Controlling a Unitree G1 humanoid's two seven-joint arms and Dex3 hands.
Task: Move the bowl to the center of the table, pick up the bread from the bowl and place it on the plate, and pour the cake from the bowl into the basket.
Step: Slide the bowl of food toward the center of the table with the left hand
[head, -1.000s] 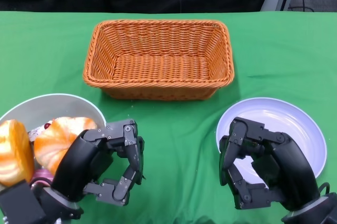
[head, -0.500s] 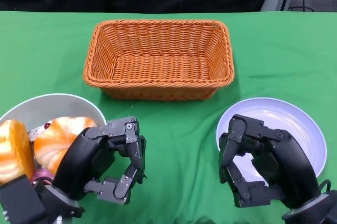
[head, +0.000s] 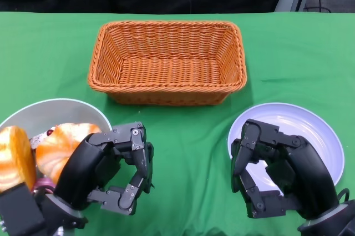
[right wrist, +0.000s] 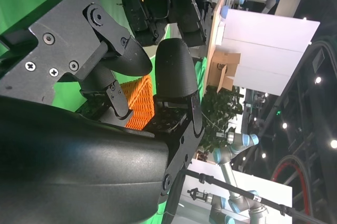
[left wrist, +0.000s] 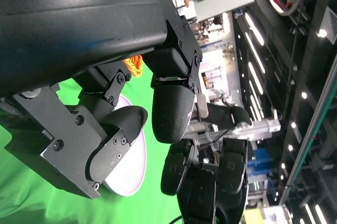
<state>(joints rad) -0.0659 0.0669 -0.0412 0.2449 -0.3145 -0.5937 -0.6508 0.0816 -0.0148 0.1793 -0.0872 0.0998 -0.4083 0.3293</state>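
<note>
Both hands, left hand (head: 113,172) and right hand (head: 274,172), stay loosely curled and empty, barely shifted, so the bowl (head: 55,111) waits unmoved.

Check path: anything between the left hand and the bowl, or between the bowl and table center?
Nothing visible. The left hand hangs right beside the bowl, and the green cloth from there to the table's middle, in front of the basket, is bare.

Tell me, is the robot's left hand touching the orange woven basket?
Apart. In the head view, a wide strip of green tablecloth lies between the left hand and the orange woven basket.
</note>
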